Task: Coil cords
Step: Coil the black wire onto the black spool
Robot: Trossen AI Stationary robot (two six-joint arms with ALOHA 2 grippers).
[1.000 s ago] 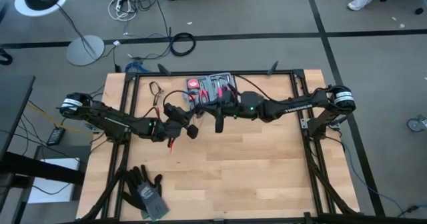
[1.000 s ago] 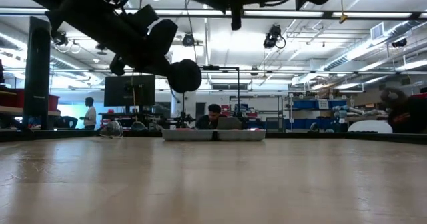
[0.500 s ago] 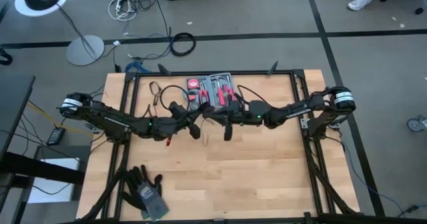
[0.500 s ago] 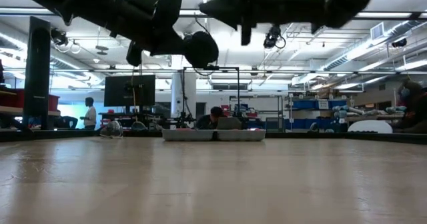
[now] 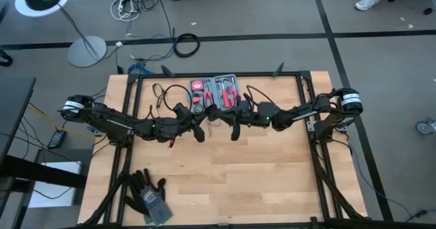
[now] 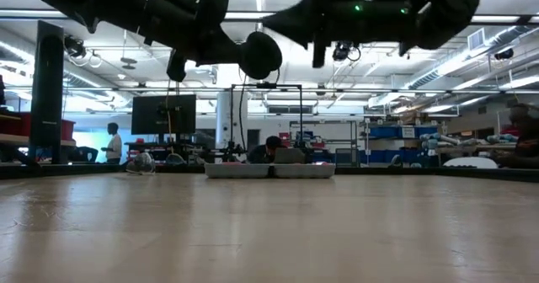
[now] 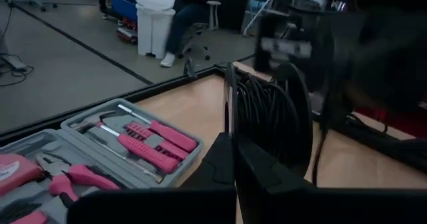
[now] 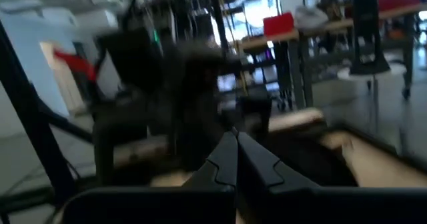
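Note:
The cords are one thin black wire. A pair of safety glasses lies on the table's far left, and a spool wound with the wire hangs just past my left gripper [image 7: 231,143], which is shut on it above the table's middle [image 5: 199,131]. My right gripper [image 5: 235,129] is shut and hovers level close to the right of it, pointing toward it [image 8: 235,139]. I cannot tell whether it touches the wire. Thin strands [image 6: 237,119] hang below the grippers, clear of the table. My left gripper is shut on the spool's rim, which [image 7: 227,101] rises straight from its fingertips. The fingers come about level from the table's left. The spool stands upright next to the tips, lifted clear of the table; the fingers hide the exact place of contact.
An open grey tool kit [image 5: 216,93] with pink-handled tools [image 7: 150,141] lies at the table's far edge, just behind both grippers. Dark gloves [image 5: 150,196] lie at the near left corner. The near half of the wooden table [image 5: 259,181] is bare.
My right gripper has come down and drawn in closer to my left gripper. My left gripper has tipped its fingers up to about level and rolled a little, rising slightly, with the spool carried along.

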